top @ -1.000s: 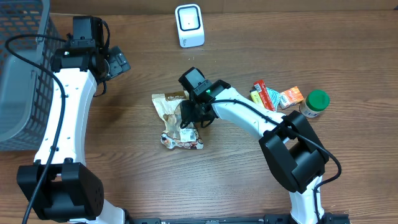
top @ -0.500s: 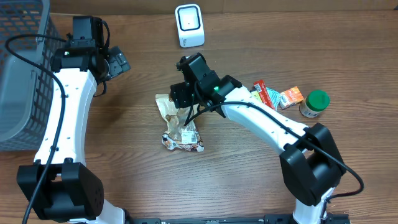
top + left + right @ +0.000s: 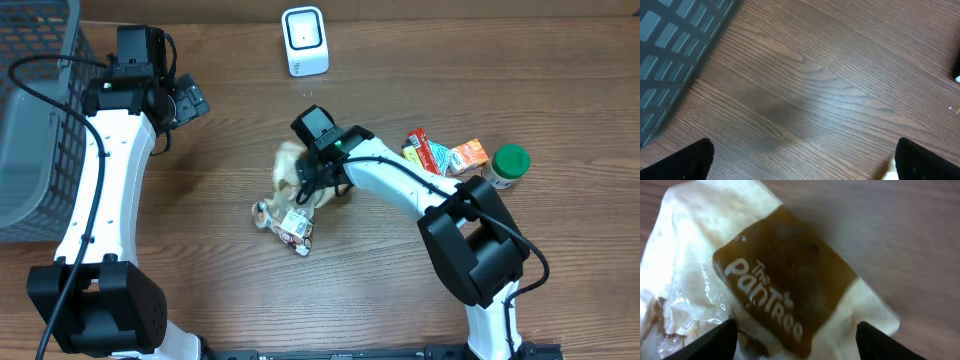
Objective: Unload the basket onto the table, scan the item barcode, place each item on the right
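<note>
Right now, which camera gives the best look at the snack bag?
The overhead view: it alone shows the whole crumpled bag. The right wrist view sees only part of it, close up, with the brown "The Pantree" print. The left wrist view shows just a bit of it, mostly table and a basket corner.

room btwn basket [image 3: 30,60] & scanner [image 3: 304,40] — packets [image 3: 445,155], jar [image 3: 508,166] crowd rt.

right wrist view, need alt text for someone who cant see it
A crinkled cream and brown snack packet printed "The Pantree" fills most of this close-up, with the brown wooden table behind it. The right gripper shows only as two dark fingertips at the bottom edge, spread wide apart over the packet.
</note>
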`<state>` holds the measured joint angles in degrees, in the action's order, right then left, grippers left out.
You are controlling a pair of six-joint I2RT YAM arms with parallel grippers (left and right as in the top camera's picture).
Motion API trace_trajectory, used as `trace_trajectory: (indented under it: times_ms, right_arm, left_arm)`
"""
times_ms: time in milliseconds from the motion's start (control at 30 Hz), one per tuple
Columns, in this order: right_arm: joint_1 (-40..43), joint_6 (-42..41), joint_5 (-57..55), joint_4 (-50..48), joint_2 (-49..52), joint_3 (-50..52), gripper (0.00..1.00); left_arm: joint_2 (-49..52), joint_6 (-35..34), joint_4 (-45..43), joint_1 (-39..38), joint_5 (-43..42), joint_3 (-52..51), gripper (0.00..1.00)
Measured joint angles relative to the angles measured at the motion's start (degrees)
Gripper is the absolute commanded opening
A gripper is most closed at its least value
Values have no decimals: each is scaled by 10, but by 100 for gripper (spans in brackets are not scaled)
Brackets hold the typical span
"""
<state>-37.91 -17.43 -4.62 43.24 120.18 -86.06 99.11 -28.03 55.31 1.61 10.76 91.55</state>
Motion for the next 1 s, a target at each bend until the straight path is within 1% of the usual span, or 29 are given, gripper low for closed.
trace_trajectory:
  times_ms: [33,133,267,400,567,800,1000]
  right_arm:
    - [6,-35,-6,26,-2,0,77]
    - [29,-104,-1,72,-10,0,77]
    - [68,-143,71,98,-14,0,77]
    - [99,-129,138,108,-31,0,78]
    - [122,-93,179,132,-75,0,84]
    - [125,-46,195,149,-86,0,86]
    - [125,-31,197,149,-86,1,87]
  left_arm:
    - [0,0,0,0,0,0,100]
    - [0,0,0,0,0,0,100]
    - [0,0,0,0,0,0,100]
    - [0,0,0,0,0,0,100]
    - [0,0,0,0,0,0,100]
    - [0,0,0,0,0,0,100]
    - [0,0,0,0,0,0,100]
